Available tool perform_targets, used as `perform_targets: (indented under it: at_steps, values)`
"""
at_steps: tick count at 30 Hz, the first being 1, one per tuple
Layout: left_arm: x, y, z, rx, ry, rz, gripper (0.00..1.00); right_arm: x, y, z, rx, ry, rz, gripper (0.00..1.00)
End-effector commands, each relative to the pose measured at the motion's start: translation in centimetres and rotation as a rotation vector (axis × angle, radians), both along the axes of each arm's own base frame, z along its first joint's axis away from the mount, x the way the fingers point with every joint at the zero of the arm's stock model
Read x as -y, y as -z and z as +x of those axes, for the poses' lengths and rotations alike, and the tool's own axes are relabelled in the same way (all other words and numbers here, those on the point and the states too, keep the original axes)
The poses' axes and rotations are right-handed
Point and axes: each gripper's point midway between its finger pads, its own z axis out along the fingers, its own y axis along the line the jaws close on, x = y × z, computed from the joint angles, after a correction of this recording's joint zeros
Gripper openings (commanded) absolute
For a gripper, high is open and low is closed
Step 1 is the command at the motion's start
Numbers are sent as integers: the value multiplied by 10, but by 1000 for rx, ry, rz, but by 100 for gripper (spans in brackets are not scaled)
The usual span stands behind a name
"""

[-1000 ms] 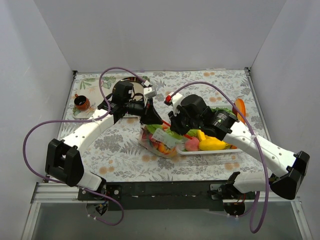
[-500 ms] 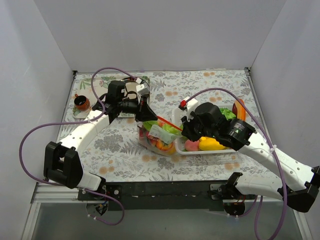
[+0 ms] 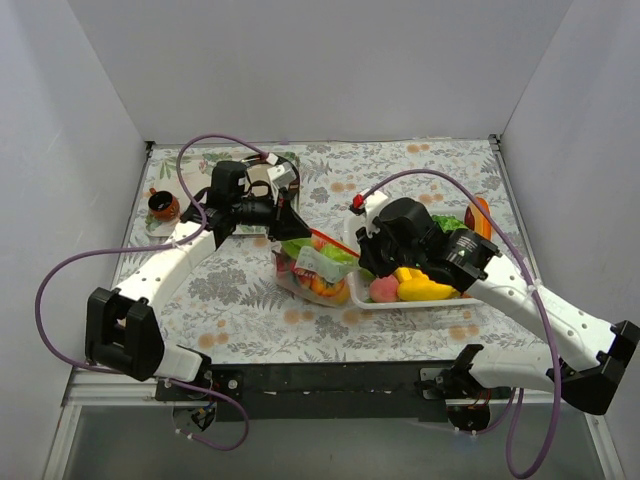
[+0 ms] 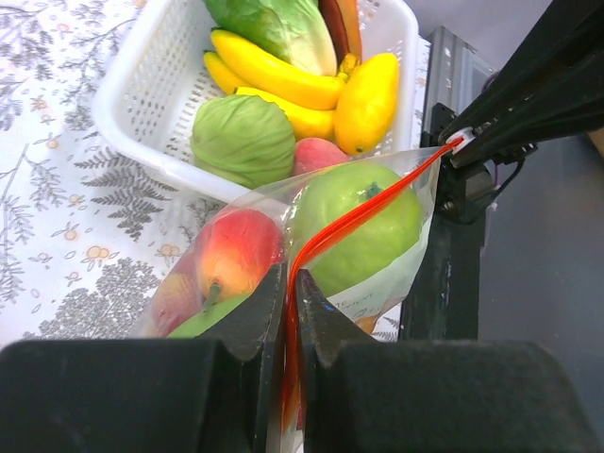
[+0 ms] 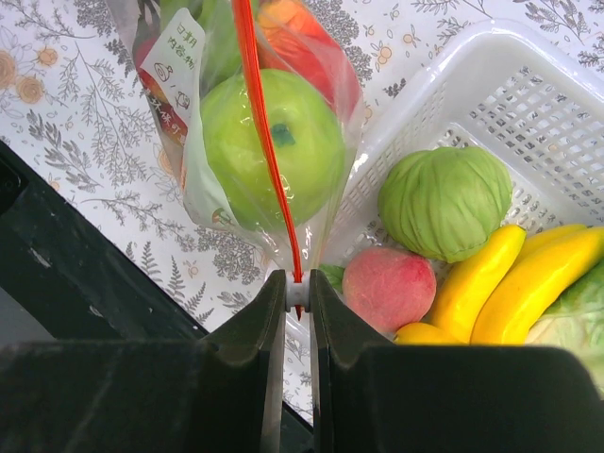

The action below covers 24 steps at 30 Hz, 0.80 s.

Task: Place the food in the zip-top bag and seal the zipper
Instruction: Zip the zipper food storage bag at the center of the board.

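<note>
1. Far left: a small brown cup (image 3: 163, 205) stands on the tray, well apart from the left gripper (image 3: 283, 222) on its outer side.
2. Left gripper: jaws closed to a thin slit and clamped on one end of the zipper (image 4: 359, 212). The orange-red strip leaves the fingertips (image 4: 269, 302) and runs straight away from them.
3. Zip-top bag (image 3: 315, 270): it hangs between the two grippers, its top edge stretched taut from one to the other. The food inside lies just below the left gripper's jaws: a green apple (image 4: 377, 236) against the zipper line and a red apple (image 4: 236, 250) beside it. More pieces sit lower in the bag, too crowded to identify.
4. Right gripper (image 5: 297, 283): jaws nearly closed, pinching the white tab at the other end of the zipper. The strip runs directly ahead of the fingers over the green apple. Whether the seal is pressed shut along its length cannot be told.
5. White basket (image 5: 500, 104): it lies just beside the right gripper, touching the bag. It holds a green cabbage (image 5: 444, 200), a peach (image 5: 389, 288), yellow bananas (image 5: 528, 283) and a lemon (image 4: 366, 102).
6. Far right: an orange carrot (image 3: 481, 215) lies at the basket's far end, beyond the right gripper.
</note>
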Motion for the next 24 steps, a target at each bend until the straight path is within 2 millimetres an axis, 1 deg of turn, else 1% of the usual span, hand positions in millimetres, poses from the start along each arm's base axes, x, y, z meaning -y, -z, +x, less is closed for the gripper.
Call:
perform_targets:
  at_steps: [1, 4, 5, 7, 8, 10, 12, 14, 15, 17, 18, 19, 21, 23, 24]
  values:
    - [-11, -42, 6, 122, -79, -26, 0, -6, -23, 6, 24, 2, 25, 6]
    - [-17, -47, 8, 141, -136, -15, 0, -14, -23, 6, 9, -17, 29, 6]
    - [-18, -49, 10, 137, -158, -13, 6, -17, -22, 7, 5, -23, 32, 6]
    - [-22, -50, 12, 134, -202, -8, 5, -23, -18, 3, -22, -51, 44, 6]
    - [-22, -51, 11, 133, -205, -11, 4, -26, -19, 5, -20, -53, 56, 6]
    - [-23, -54, 9, 127, -226, -23, 6, -31, -20, 4, -26, -66, 70, 6]
    - [-22, -59, 5, 121, -220, -37, 7, -36, -27, 6, -16, -68, 90, 5]
    - [-24, -70, 5, 137, -234, -49, 7, -43, -35, 3, -24, -103, 118, 6]
    - [-24, -73, 5, 136, -239, -54, 9, -45, -38, 2, -25, -113, 129, 5]
    - [-24, -84, 2, 148, -232, -67, 9, -51, -41, -2, -38, -144, 145, 5]
    - [-23, -87, -1, 144, -218, -73, 10, -53, -43, -3, -38, -155, 154, 6]
    - [-22, -90, -5, 142, -199, -82, 12, -57, -43, -5, -51, -172, 162, 5]
    - [-19, -99, -21, 156, -130, -114, 13, -60, -45, -8, -56, -190, 175, 6]
    - [-20, -100, -34, 156, -101, -136, 24, -63, -46, -10, -57, -210, 190, 6]
    - [-20, -97, -37, 144, -95, -138, 29, -64, -45, -10, -56, -214, 189, 7]
